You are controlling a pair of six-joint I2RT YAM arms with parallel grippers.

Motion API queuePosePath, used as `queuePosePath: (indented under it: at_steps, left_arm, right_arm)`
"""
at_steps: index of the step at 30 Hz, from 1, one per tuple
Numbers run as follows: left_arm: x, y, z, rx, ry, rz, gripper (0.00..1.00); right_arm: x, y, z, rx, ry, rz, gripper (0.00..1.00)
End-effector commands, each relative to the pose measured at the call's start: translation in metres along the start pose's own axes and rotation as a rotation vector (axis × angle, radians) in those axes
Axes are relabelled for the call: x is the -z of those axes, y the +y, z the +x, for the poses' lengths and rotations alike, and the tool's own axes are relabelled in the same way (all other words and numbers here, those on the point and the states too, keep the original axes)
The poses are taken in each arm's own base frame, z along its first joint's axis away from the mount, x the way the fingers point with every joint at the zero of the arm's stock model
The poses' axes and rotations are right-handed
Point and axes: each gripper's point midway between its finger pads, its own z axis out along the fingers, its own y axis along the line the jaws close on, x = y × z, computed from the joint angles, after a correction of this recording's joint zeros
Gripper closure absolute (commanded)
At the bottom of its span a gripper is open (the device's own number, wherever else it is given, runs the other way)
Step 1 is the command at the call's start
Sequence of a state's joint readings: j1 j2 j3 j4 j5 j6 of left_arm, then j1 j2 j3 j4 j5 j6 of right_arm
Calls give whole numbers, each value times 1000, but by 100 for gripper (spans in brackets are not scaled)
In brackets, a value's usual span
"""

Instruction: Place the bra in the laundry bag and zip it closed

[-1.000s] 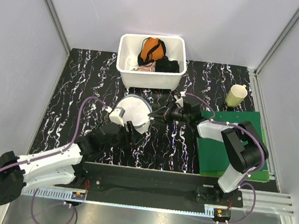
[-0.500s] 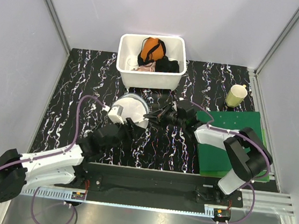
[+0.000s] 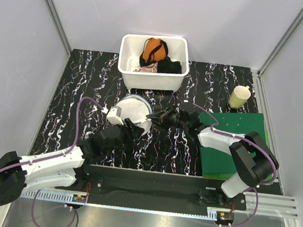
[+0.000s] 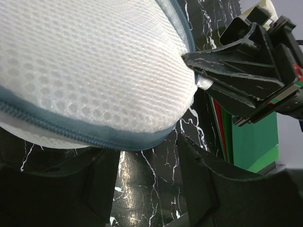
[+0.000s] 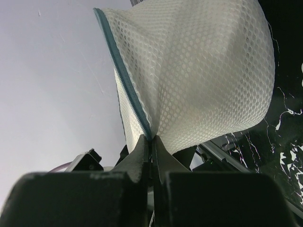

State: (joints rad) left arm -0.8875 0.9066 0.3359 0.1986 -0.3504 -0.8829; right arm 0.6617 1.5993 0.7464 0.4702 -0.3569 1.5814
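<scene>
The laundry bag (image 3: 131,110) is a white round mesh case with a teal zipper band (image 4: 85,132), lying mid-table. Its right edge is lifted. My right gripper (image 3: 152,116) is shut on the zipper seam at that edge (image 5: 151,139), and a small silver pull (image 4: 204,83) shows at its tips. My left gripper (image 3: 133,126) is at the bag's near rim. Its fingers (image 4: 203,179) stand apart on either side of the rim, which covers their tips. The mesh (image 5: 203,71) fills most of the right wrist view. The bra is hidden.
A white tub (image 3: 152,81) stands behind the bag and holds an orange garment (image 3: 153,49) and a black garment (image 3: 169,66). A pale yellow cup (image 3: 240,96) stands at the back right. A green board (image 3: 217,159) lies under the right arm. Grey walls enclose the table.
My right gripper stayed shut on the bag's right edge. The left jaws narrowed a little at the near rim. The bag shifted slightly left.
</scene>
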Motion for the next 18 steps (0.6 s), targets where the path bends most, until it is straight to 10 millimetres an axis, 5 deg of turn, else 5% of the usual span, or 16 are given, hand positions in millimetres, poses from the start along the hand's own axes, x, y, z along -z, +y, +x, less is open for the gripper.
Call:
queuePosePath:
  at_steps: [1, 8, 12, 18]
  left_arm:
    - [-1, -39, -36, 33, -103, 97, 44]
    - [-1, -40, -45, 45, -128, 75, 47]
    - [-3, -37, -44, 50, -125, 58, 63]
    - [-5, -32, -48, 41, -130, 11, 69]
  right_arm:
    - [5, 20, 6, 13, -4, -56, 100]
    - [5, 20, 8, 19, -2, -55, 100]
    - [4, 20, 9, 22, 1, -56, 100]
    - [4, 20, 12, 24, 9, -56, 100]
